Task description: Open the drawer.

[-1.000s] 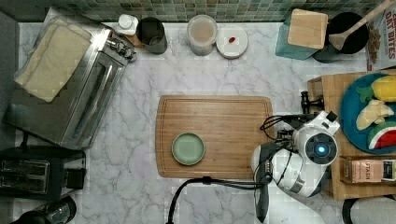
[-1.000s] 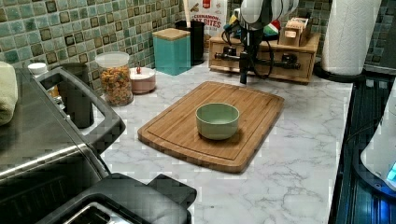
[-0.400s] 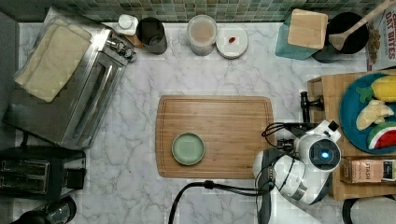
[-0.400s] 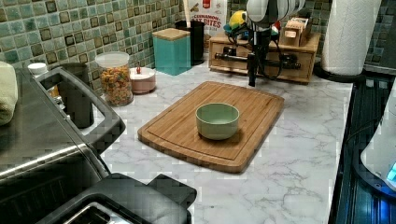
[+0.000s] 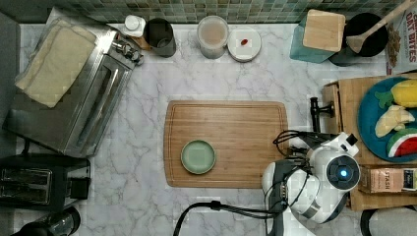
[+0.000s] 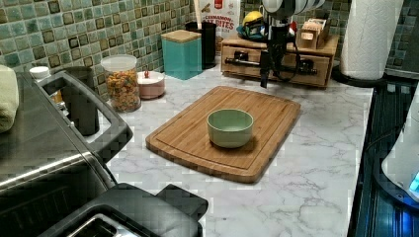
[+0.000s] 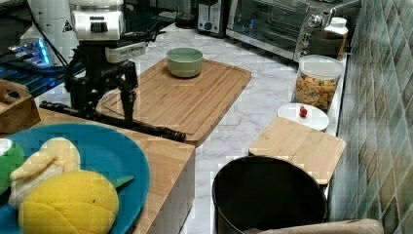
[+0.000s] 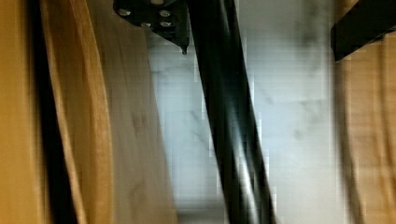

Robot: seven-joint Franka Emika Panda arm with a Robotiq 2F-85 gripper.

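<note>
While claw (image 7: 107,105) straddles handle (image 7: 146,127), drawer (image 6: 276,61) shut.

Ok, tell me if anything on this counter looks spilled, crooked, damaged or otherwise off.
Nothing stands out. The green bowl sits upright on the cutting board, the cereal jar is lidded, and the marble counter shows no spill. The gripper hangs at the black handle of the drawer.
</note>
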